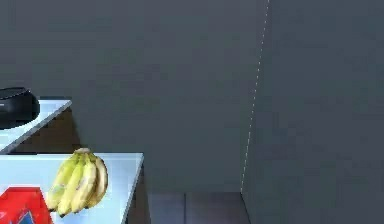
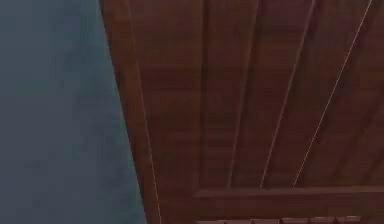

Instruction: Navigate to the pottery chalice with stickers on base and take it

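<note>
Facing a corner of grey-blue wall [image 1: 160, 70], the robot has a near counter [image 1: 122, 165] at the forward view's lower left, carrying a bunch of bananas [image 1: 80, 182] and a red thing [image 1: 25, 208] cut by the bottom edge. Behind it a far counter [image 1: 48, 112] bears a dark rounded vessel [image 1: 15, 105], too low and black to pass for pottery on a stem. A strip of floor [image 1: 195, 208] lies between the near counter and the wall. On the arm side stands a dark wooden panelled door [image 2: 260, 100], close by, with more wall to its left.

Where the chalice stands cannot be told from here, so the search is likely still in hand, and more of both counters lies off the forward view's left. Whether the end effector is open, closed or gripping anything cannot be told either.

As pottery, the chalice should be stiff and brittle, fairly heavy for its bulk, and top-heavy on a narrow foot; a glazed surface would be slick. The stem just under the cup seems the safest hold, with the fingers set level on either side, leaving the stickered base alone. A knock against a counter edge could chip or topple it
</note>
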